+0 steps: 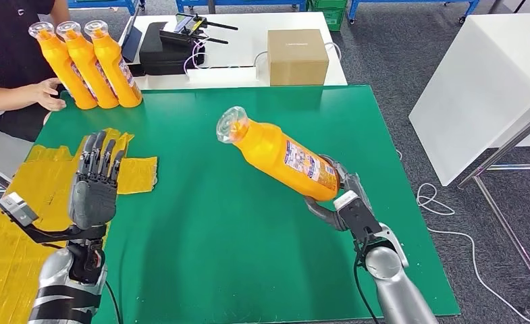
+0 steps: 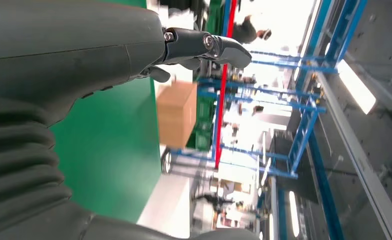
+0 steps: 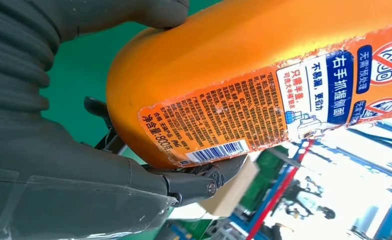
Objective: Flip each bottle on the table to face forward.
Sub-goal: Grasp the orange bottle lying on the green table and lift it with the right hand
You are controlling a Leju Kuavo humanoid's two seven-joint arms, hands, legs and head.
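A green table stands on grey carpeted floor. Just behind the green table sits a white table carrying a cardboard box and a black case. To the right of the green table stands a white panel, with a white cable on the floor beside it. Beyond the white table run blue frames, perhaps shelving racks. Yellow sheets lie at the green table's left edge.
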